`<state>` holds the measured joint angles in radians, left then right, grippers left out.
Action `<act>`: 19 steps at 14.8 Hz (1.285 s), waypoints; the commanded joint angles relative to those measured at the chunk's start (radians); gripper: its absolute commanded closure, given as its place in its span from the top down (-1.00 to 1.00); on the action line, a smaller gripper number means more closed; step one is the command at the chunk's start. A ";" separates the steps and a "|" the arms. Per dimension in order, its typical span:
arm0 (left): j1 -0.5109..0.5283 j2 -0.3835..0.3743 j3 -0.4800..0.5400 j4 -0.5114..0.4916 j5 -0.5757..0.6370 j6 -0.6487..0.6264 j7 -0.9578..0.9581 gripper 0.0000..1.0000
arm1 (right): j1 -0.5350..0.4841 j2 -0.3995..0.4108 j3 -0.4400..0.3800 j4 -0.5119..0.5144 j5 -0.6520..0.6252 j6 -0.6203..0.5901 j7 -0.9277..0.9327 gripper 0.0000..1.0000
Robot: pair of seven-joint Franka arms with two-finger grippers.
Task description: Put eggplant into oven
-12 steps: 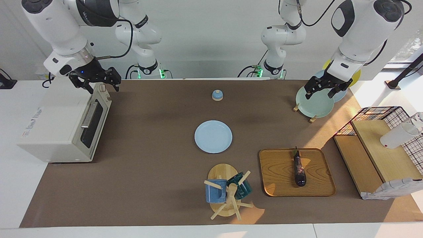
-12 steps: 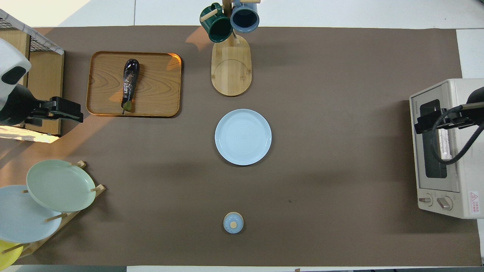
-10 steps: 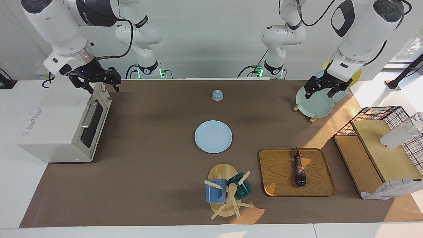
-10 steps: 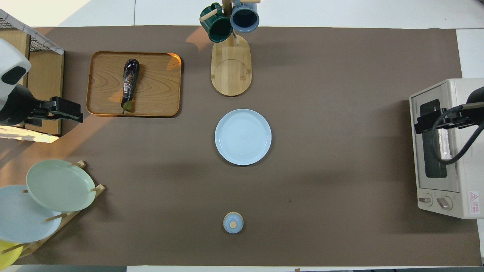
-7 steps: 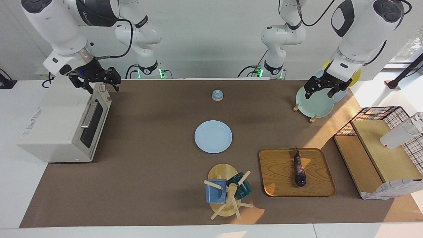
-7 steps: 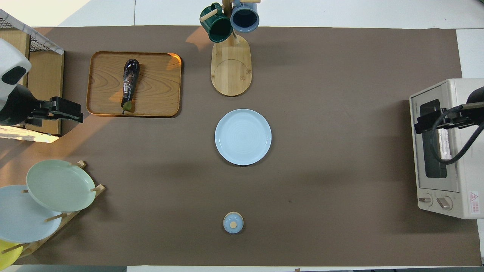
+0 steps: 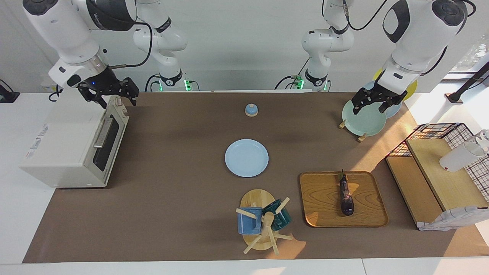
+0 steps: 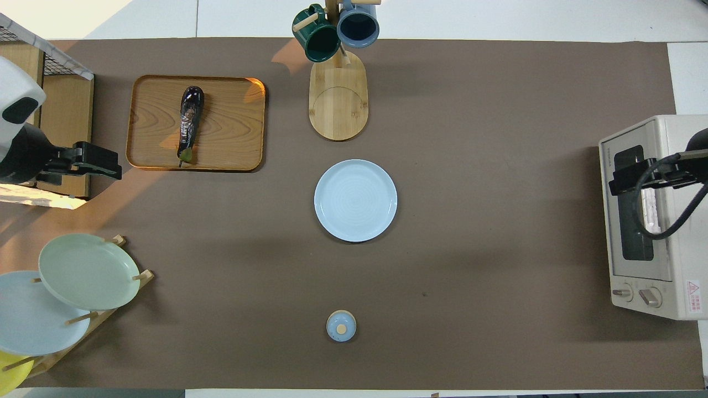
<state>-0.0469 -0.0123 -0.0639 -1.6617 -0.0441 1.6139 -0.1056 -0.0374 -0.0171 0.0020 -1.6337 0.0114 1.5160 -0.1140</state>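
eggplant (image 7: 346, 196): glossy | tray (image 7: 321, 206): grained wood | oven (image 7: 65, 145): matt, perhaps metal

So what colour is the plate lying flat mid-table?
Pale blue, plain; the plate shows best in the overhead view.

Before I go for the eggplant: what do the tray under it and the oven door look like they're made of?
The tray looks like wood with a smooth, slightly glossy finish: visible grain and a warm sheen at one corner. The eggplant on it has shiny, slick-looking skin. The oven looks like off-white painted metal; its door is closed, with a dark window, probably glass, and a metallic-looking bar handle.
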 commanded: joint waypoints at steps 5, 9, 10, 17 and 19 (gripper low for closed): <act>-0.001 0.005 -0.002 -0.007 0.010 0.026 0.003 1.00 | 0.001 -0.076 0.004 -0.170 -0.068 0.169 0.004 -1.00; -0.001 0.064 -0.002 0.000 0.007 0.089 0.004 1.00 | -0.004 -0.095 0.004 -0.274 -0.221 0.269 0.014 -1.00; -0.001 0.092 -0.002 0.000 0.009 0.119 0.009 1.00 | -0.010 -0.093 0.003 -0.290 -0.228 0.289 0.020 -1.00; 0.009 0.356 -0.001 0.002 0.015 0.453 0.114 1.00 | -0.035 -0.067 0.003 -0.354 -0.340 0.343 0.025 -1.00; 0.009 0.440 0.000 0.034 0.023 0.521 0.136 1.00 | -0.048 -0.067 0.003 -0.370 -0.343 0.360 0.027 -1.00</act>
<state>-0.0449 0.3545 -0.0616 -1.6721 -0.0441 2.0833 -0.0063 -0.0638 -0.0738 -0.0025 -1.9672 -0.3050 1.8388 -0.1080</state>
